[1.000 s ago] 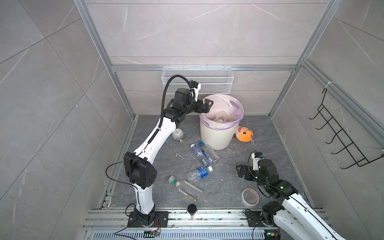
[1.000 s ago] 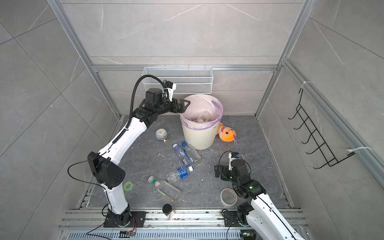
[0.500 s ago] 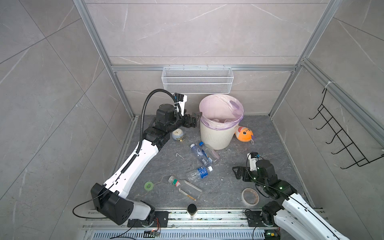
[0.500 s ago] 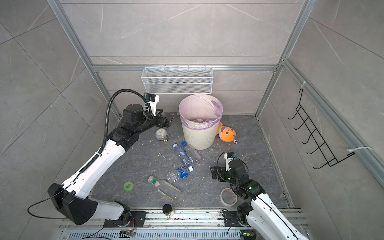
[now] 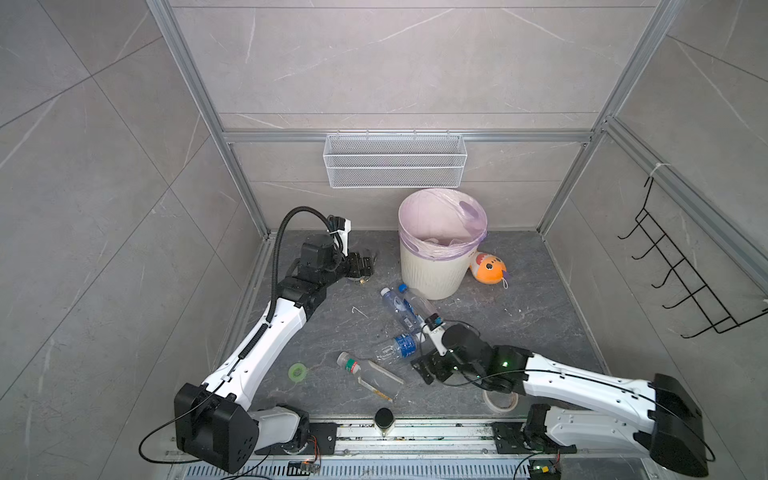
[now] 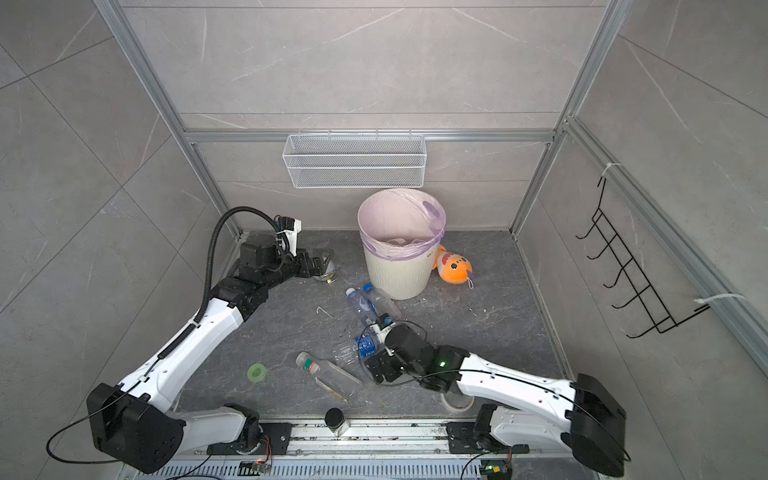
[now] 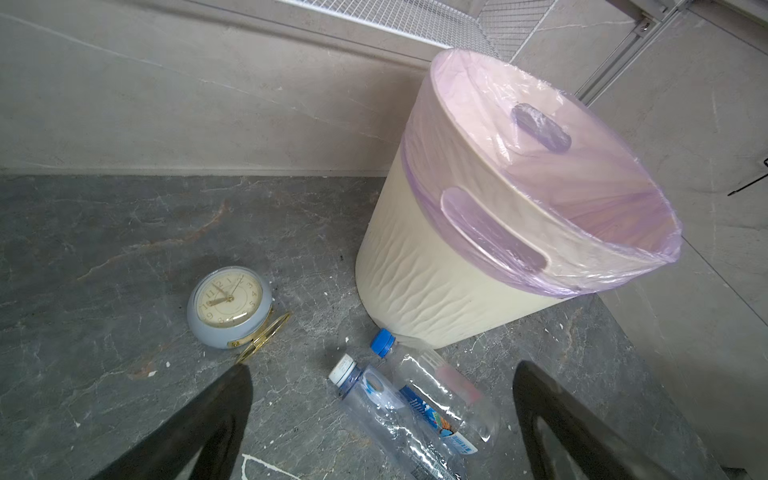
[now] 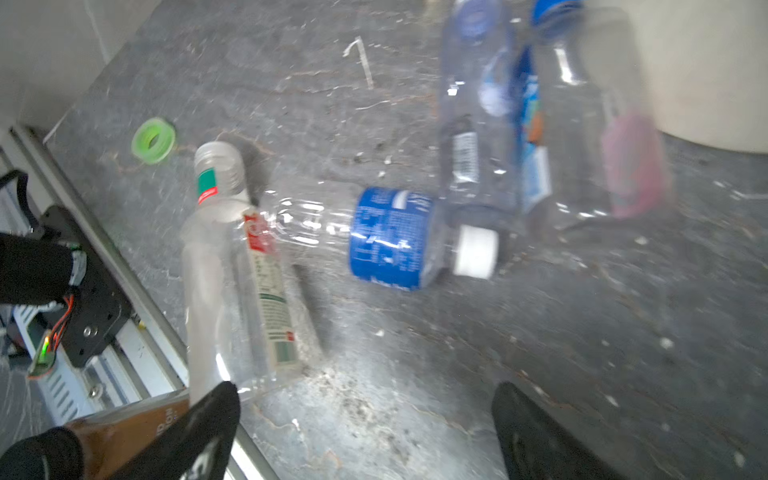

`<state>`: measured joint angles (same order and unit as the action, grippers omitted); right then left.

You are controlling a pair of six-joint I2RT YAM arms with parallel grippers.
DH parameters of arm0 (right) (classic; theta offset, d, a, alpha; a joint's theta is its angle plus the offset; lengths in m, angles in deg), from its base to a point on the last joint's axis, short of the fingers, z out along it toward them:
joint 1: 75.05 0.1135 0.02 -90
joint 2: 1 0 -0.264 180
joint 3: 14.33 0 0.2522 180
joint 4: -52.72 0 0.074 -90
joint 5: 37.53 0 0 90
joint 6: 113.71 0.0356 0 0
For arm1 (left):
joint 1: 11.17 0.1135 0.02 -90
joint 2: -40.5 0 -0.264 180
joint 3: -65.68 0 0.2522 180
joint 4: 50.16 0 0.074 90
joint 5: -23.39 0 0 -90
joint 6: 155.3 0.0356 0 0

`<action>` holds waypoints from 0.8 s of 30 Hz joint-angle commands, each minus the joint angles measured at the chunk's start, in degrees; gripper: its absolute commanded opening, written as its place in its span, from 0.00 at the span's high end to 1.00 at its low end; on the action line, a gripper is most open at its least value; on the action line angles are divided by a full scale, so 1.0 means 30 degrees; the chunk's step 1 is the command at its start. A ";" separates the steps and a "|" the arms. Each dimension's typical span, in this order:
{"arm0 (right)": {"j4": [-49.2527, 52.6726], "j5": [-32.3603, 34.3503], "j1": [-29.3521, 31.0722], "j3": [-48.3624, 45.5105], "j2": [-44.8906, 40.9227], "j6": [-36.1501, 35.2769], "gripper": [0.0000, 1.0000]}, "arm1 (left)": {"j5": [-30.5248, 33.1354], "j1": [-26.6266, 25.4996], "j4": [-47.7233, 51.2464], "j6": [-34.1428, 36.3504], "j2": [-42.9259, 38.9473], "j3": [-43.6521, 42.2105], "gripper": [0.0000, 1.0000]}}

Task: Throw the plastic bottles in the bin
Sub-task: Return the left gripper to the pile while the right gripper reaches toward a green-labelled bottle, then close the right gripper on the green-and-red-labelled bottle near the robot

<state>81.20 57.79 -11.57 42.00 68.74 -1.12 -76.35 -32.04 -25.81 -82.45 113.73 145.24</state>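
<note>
Bottles [image 5: 400,347] lie on the floor [image 5: 523,332] before the bin [image 5: 432,272]; we hold our right gripper [image 8: 365,390] spread, empty, over them and our left gripper [image 7: 382,372] spread, empty, near the alarm clock [image 7: 227,306].

Robot lab test cell. Grey tile-look wall panels [image 5: 374,62] in aluminium frame [image 5: 405,136]; left arm [image 5: 270,336], right arm [image 5: 582,378] bolted to base rail [image 5: 415,432], loose cables. Staged household props: bin [image 5: 430,274], plastic bottles [image 5: 399,307], alarm clock [image 7: 228,305], plush toy [image 5: 487,268], wire mesh basket [image 5: 395,166], hook rack [image 5: 685,272].
</note>
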 commanded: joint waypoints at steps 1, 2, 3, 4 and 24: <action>-0.0380 0.1258 0.1529 0.1652 0.2158 -0.0817 0.04 | -0.0755 0.0372 -0.0746 -0.0749 -0.0698 -0.0376 0.00; -0.0436 0.1341 0.1906 0.2013 0.2737 -0.0849 0.04 | -0.0794 0.0462 -0.0746 -0.0856 -0.0728 -0.0516 0.00; -0.0512 0.1391 0.2229 0.2337 0.3268 -0.0872 0.04 | -0.0866 0.0521 -0.0793 -0.0926 -0.0774 -0.0707 0.00; -0.0620 0.1398 0.2454 0.2592 0.3710 -0.0879 0.04 | -0.0905 0.0561 -0.0859 -0.0991 -0.0840 -0.0910 0.00; -0.0929 0.0368 0.3282 0.5562 0.8909 -0.1114 0.10 | -0.0919 0.0661 -0.1696 -0.2334 -0.2338 -0.5623 0.00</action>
<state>78.53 59.52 -1.93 56.66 93.74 -3.72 -78.34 -30.40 -28.30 -88.20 108.90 128.91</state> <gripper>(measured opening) 0.912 0.997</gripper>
